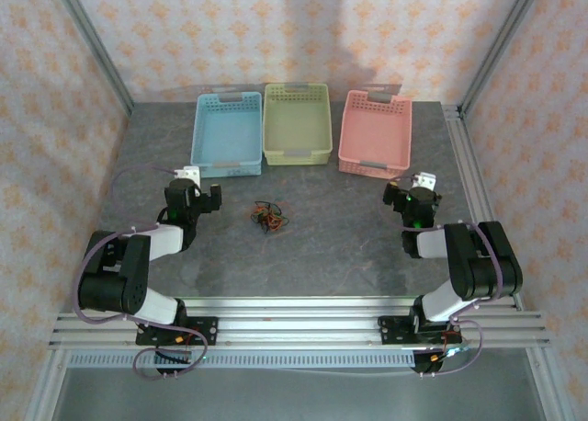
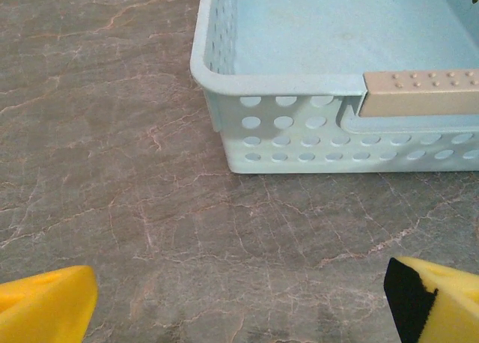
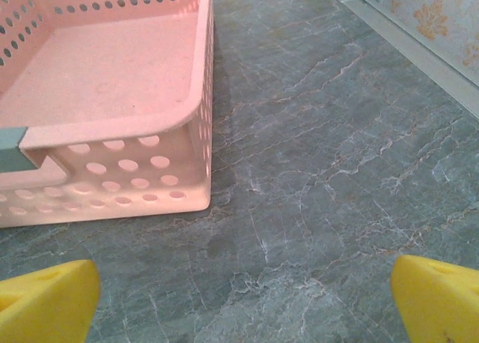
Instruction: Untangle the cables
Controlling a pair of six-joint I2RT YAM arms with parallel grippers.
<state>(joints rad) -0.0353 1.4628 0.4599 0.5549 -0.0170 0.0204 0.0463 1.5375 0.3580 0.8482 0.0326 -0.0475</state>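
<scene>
Lying on the table: the cables [image 1: 268, 218], a small tangled bunch of thin black, red-orange and yellow wires, sit on the grey marbled tabletop [image 1: 331, 251].
Cables' place: between the two arms, closer to the left one, on the near side of the green basket [image 1: 296, 156] and apart from it.
Left gripper [image 1: 195, 189]: jaws spread wide with bare tabletop between its yellow fingertips [image 2: 45, 305]; it faces the near left corner of the blue basket [image 2: 277, 85] and is apart from the cables.
Right gripper [image 1: 412, 193]: jaws likewise wide apart and gripping nothing; its yellow fingertips [image 3: 45, 302] frame the near right corner of the pink basket [image 3: 112, 126]; well apart from the cables.
Baskets: three perforated plastic baskets in a row at the far side, blue on the left, green in the middle, pink on the right.
</scene>
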